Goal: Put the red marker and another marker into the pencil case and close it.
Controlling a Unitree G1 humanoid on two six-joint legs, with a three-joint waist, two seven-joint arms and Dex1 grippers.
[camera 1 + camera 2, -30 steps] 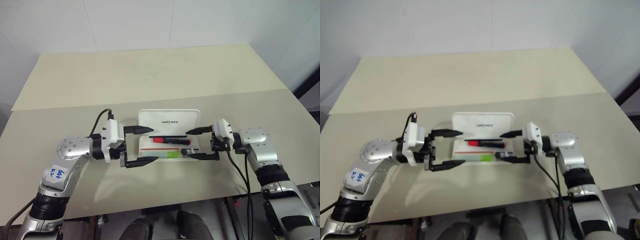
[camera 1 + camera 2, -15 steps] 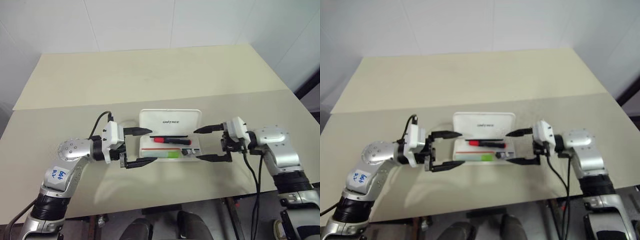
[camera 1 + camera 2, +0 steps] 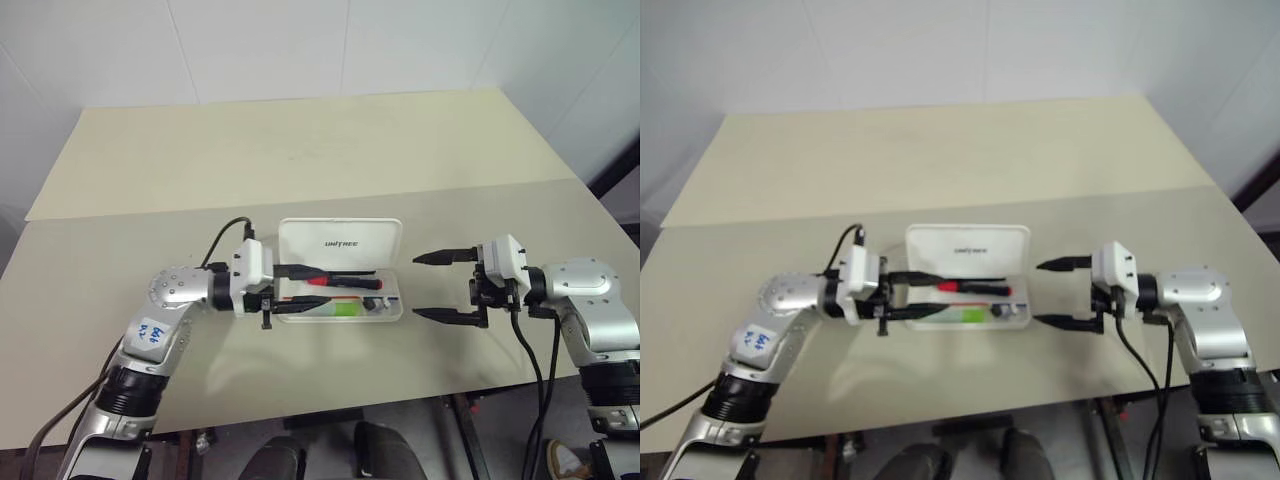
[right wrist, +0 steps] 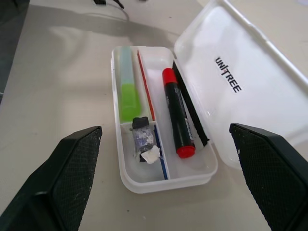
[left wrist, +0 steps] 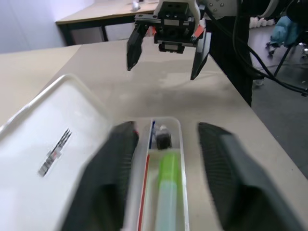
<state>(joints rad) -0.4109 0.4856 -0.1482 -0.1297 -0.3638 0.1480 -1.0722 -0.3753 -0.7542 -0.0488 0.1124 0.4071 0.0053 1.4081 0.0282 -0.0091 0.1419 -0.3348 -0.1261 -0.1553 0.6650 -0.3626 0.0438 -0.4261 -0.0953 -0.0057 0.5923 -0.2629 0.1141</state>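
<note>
Head views: since the earlier frames, the left pincer [image 3: 295, 288] has narrowed and advanced over the open pencil case [image 3: 340, 243]; its fingers stand partly apart, holding nothing. The right pincer [image 3: 432, 286] has withdrawn rightward, clear of the case, fully spread and empty.

Left wrist view: the green marker [image 5: 167, 186] lies in the tray on the table [image 5: 96, 77].

Right wrist view: the red marker [image 4: 176, 113] lies beside it, a red divider between them, with a small black item [image 4: 142, 123] below the green marker.
</note>
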